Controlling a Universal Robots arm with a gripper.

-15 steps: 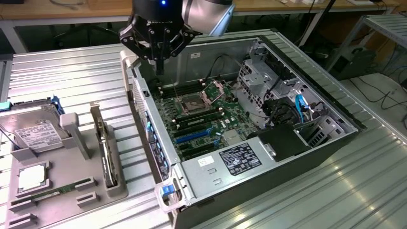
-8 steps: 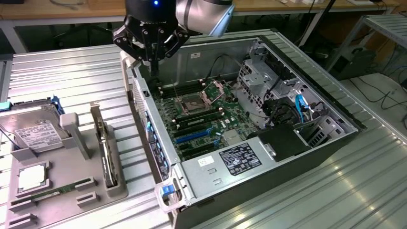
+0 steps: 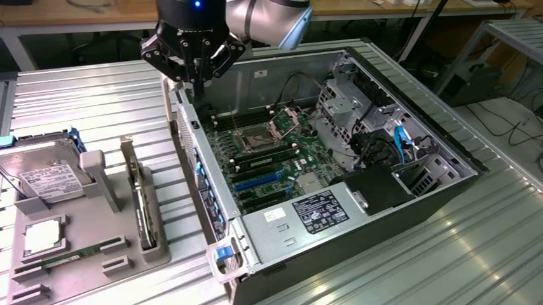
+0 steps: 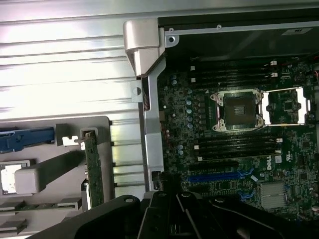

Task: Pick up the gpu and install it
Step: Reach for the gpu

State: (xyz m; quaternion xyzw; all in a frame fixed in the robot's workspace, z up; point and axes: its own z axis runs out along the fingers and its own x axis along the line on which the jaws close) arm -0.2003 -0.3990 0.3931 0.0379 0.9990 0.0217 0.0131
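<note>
A ribbed metal table (image 3: pixel 93 108) carries everything; on it an open computer case (image 3: pixel 365 251) lies on its side, taking up the middle and the exterior view's right; inside, the motherboard (image 3: pixel 271 159) faces up, with an open CPU socket (image 3: pixel 254 141) towards the far end and a blue expansion slot (image 3: pixel 254 183) nearer. Just beside the case, on the exterior view's left, sits a grey parts holder (image 3: pixel 102 181); a silver hard drive (image 3: pixel 42 178) with a white label rests on its far-left part, and a narrow green memory stick (image 3: pixel 72 257) lies at its near end.

The gripper (image 3: pixel 200 86) hangs over the far left corner of the case, about above its left wall; its fingers are pressed together and carry nothing.

The gpu (image 3: pixel 140 190) is not yet picked up; it stands on edge in a slot along the holder's right side, close to the case's left wall but apart from it.

From the gripper the card lies nearer in the scene and a little to the exterior view's left, lower down; its long axis runs from far to near, roughly parallel to the case's left wall; the thin top edge faces up. By my reading the fingers would have to part and straddle that edge across its thickness.
</note>
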